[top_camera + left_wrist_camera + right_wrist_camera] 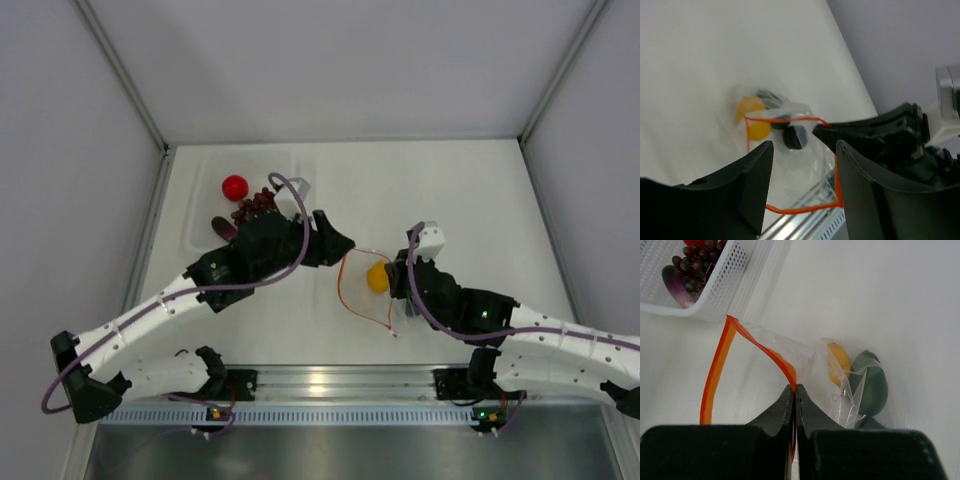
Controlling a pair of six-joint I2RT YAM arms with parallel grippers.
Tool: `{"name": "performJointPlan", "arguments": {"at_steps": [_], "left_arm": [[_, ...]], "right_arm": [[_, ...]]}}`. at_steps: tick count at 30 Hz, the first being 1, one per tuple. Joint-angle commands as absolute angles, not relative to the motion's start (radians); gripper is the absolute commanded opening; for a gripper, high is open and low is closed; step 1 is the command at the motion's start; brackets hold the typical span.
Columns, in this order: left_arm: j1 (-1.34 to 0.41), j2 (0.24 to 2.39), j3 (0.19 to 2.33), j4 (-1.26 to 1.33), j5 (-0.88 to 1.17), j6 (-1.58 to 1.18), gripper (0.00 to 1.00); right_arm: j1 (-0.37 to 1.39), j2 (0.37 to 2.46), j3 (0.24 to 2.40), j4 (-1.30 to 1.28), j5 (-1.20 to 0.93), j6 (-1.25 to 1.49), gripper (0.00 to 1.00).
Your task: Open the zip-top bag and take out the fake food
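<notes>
Grey walls [60, 100] close in a white table [450, 180] that carries everything; near its middle lies the zip-top bag [360, 295], its red-orange zipper strip [715, 370] spread into an open loop, so we judge the opening done; the right end effector [795, 390] is pressed together on that strip, pinching one lip of the mouth; the left end effector [804, 150] stands spread and empty just before the opening; the red tomato [234, 187], the grape bunch [695, 260] and the eggplant [676, 287] lie in the perforated basket [727, 270] at the far left, out of the bag; the yellow lemon [837, 362], the dark green oval [871, 382] and a third, dark piece sit inside the plastic; we reckon three pieces out and three left to take.
</notes>
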State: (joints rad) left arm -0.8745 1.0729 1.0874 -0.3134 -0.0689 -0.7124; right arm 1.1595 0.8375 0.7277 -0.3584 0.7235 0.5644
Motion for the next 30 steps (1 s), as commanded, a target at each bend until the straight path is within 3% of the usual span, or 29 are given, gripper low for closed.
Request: {"name": "performJointPlan", "arguments": {"at_steps": [1,4,13,23,26,30], "left_arm": [[-1.064,1.095,1.034,-0.146,-0.228,-0.787,0.52],[-1.141,1.159,1.052,-0.129,-0.302,-0.802,0.3],[-1.189,1.463,1.092,-0.04,-0.36,-0.864,0.21],[-1.197,1.816,1.336,-0.143,-0.505,-0.81,0.4],[-1.198,1.873,1.38,-0.144,-0.525,-0.786,0.54],[-1.198,1.954,1.459,-0.192,-0.586,-0.736,0.59]], "right_arm": [[1.146,0.821,0.775,-0.313,0.793,0.617,0.0],[1.146,0.799,0.767,-0.314,0.796,0.643,0.0],[1.138,0.643,0.693,-0.36,0.87,0.73,0.0],[1.126,0.489,0.612,-0.52,0.919,0.798,0.0],[1.12,0.459,0.594,-0.56,0.925,0.814,0.0],[1.112,0.443,0.574,-0.592,0.928,0.83,0.0]]}}
